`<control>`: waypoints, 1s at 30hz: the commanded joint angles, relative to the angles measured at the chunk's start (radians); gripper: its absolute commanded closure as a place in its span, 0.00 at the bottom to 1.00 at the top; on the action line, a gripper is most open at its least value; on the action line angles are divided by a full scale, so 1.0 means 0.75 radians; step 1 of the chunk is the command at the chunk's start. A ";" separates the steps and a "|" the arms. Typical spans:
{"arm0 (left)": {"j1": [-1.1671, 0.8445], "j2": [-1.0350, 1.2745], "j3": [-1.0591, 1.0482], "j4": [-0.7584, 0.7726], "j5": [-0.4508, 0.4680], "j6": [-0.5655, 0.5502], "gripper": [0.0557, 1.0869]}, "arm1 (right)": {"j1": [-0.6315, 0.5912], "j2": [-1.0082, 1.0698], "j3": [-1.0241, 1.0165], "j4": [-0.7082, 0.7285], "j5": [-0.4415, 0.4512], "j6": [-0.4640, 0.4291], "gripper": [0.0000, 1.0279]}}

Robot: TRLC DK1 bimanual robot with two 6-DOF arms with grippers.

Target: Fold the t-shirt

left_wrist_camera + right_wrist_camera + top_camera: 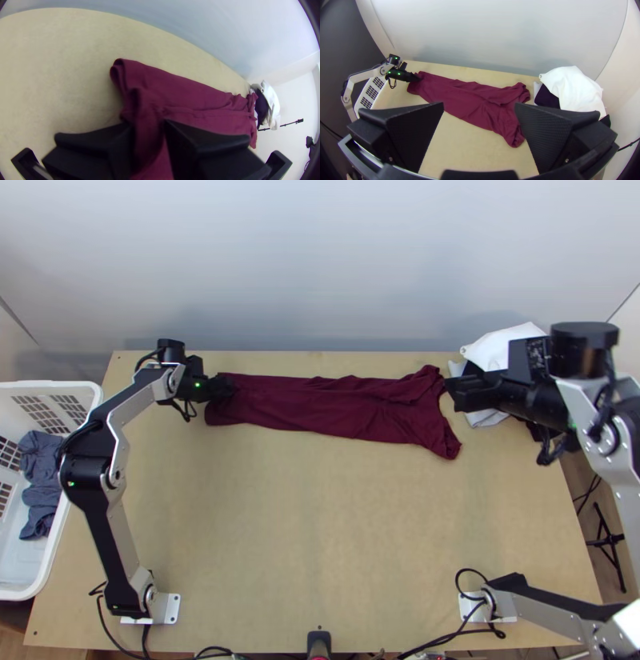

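1. At the far left, a white plastic basket [98, 400] with slotted sides stands beside the counter [320, 524]. A grey-blue cloth [38, 460] lies bunched in it.
2. The left arm [120, 556] reaches up from its base at the near left corner of the counter, bending toward the far edge.
3. The left pincer [224, 386] is at the left end of the t-shirt. Its black fingers are drawn in on a bunched fold of the cloth, which fills the space between them.
4. The dark red t-shirt [320, 408] lies along the far side of the counter as a long strip, layered at its left end. It is narrower at the left and wider toward the right, where the cloth is rumpled and its edge uneven.
5. The right pincer [452, 392] is raised near the t-shirt's right end. Its fingers stand wide apart with nothing between them.
6. At the far right corner, a white cloth [500, 344] lies heaped, with a dark cloth [547, 98] partly under it.
7. On the floor to the right stands part of a black stand [610, 540].
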 commanded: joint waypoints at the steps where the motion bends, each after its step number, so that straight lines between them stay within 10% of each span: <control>1: -0.020 0.070 0.063 -0.012 0.091 -0.037 0.97 | 0.053 -0.085 -0.004 -0.003 -0.004 0.101 0.04; 30: -0.343 -0.040 0.721 -0.511 -0.132 -0.074 0.97 | -0.070 -0.359 -0.511 0.097 -0.004 0.163 0.04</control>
